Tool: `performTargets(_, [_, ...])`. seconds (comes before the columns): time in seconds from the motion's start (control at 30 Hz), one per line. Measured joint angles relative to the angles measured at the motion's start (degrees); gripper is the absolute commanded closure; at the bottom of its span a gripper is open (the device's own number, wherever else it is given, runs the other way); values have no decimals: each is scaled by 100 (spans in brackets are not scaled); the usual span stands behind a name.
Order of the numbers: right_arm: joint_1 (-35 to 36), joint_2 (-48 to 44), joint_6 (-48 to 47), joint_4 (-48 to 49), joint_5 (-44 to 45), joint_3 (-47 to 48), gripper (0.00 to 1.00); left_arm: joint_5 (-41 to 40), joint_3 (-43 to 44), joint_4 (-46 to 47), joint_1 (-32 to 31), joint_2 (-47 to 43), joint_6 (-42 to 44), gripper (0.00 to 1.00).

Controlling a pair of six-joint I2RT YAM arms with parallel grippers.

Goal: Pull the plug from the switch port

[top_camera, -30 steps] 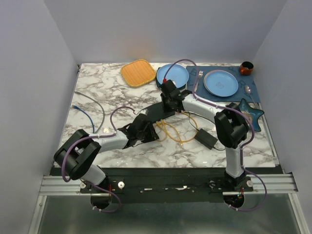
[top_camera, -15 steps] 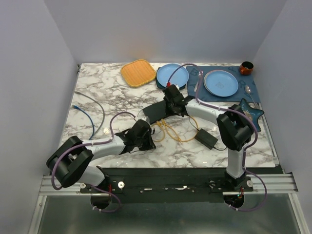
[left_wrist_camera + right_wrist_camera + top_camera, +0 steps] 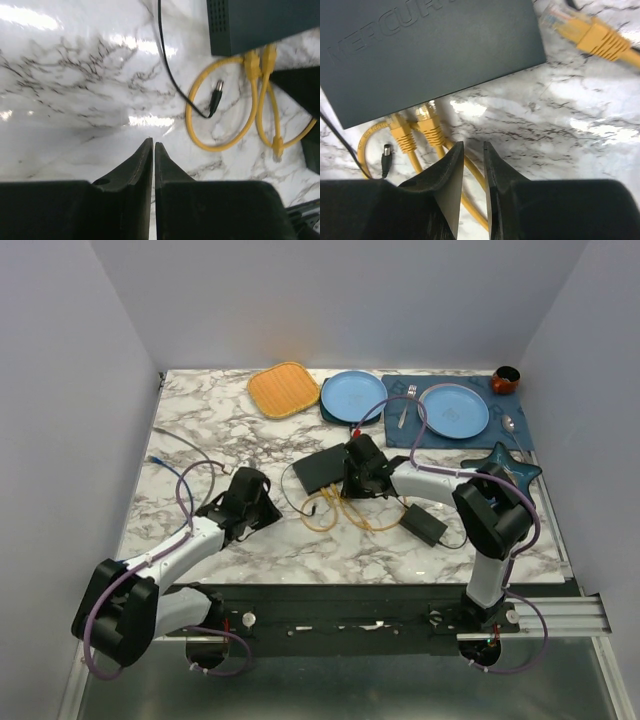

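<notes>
The flat matte-black switch [image 3: 322, 470] lies near the middle of the white marble table [image 3: 200, 420], its port edge turned toward the arms' bases. Two yellow cable plugs [image 3: 430, 127] sit side by side in ports on that edge, and their cords loop away over the marble on the near side of the switch. A black barrel plug [image 3: 215, 96] on a thin black cord lies free on the marble just off the same edge, inside one yellow loop and not touching the switch.

The right gripper [image 3: 472, 145] hovers just in front of the switch's port edge, close to the two seated plugs. Its fingers stand a narrow gap apart with nothing between them, and a yellow cord runs underneath. The left gripper [image 3: 153, 144] is off to the left of the switch, well apart from it, over bare marble. Its fingers are pressed almost together, only a sliver showing, and they pinch nothing.

A loose yellow plug [image 3: 592, 35] rests on the marble past one corner of the switch. A black power brick [image 3: 424, 525] lies to the right of the switch and nearer the bases. A round blue plate [image 3: 353, 395] sits behind the switch.
</notes>
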Motion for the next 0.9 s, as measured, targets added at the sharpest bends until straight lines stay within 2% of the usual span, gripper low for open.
performTargets(0.23, [350,-9,407,201,-470,-92,69,122,841,-31,544,599,238,83])
performTargets(0.4, [623,-26,643,199,-695,-140,68,260,933,0,796,643,304,83])
performTargets(0.6, [575,-516,807,170,-636,-468,63,417,1003,13,1095,651,363,82])
performTargets(0.73, [450,-778,992,664,-734,-918,61,782,1314,339,1156,1086,365,82])
performTargets(0.9, [271,-535,1412,1692,-1276,-1405,61,1370,1720,881,1156,2046,356,83])
